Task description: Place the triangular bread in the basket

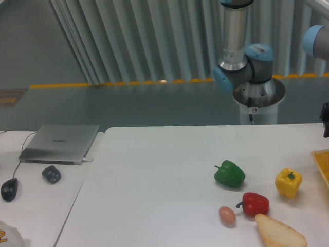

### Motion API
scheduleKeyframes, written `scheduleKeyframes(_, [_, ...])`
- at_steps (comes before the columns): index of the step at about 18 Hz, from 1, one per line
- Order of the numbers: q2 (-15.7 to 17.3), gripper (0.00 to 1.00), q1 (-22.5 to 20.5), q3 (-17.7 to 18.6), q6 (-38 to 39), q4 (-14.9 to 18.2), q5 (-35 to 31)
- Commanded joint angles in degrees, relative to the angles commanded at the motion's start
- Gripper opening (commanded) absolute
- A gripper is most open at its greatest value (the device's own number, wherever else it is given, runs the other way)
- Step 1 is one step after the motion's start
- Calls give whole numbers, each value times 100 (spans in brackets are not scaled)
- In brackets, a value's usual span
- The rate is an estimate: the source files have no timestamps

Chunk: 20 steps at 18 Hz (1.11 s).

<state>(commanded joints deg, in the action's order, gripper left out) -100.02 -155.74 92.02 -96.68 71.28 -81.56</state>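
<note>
- Bread (280, 232): tan wedge lying on the table (154, 185) at the bottom edge of the view, pointed end toward the red pepper (254, 204), just beside it; nothing holds it.
- Egg (226, 215): small pinkish oval, just left of the bread's tip and the red pepper.
- Mouse (8, 189) and a small dark object (51, 174): on the side desk at left.
- Yellow pepper (288, 182) and green pepper (229, 174): the yellow upright, the green on its side, apart from each other, behind the red one.
- Basket (323, 163): only a yellow-orange corner shows at the right edge, well apart from the bread.
- Laptop (61, 142): closed, on the side desk.
- Gripper (325, 118): only a dark sliver at the right edge, above the basket; whether its jaws stand apart cannot be told, nor whether it carries anything.
- Arm base (244, 67): behind the table's far edge.
</note>
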Motion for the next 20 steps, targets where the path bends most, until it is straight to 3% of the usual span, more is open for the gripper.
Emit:
scheduleKeyframes(9, [-9, 100, 0, 0, 44, 0, -9])
scheduleKeyframes(13, [-9, 100, 9, -53, 666, 0, 9])
scheduleKeyframes(20, [-17, 100, 114, -70, 703, 0, 9])
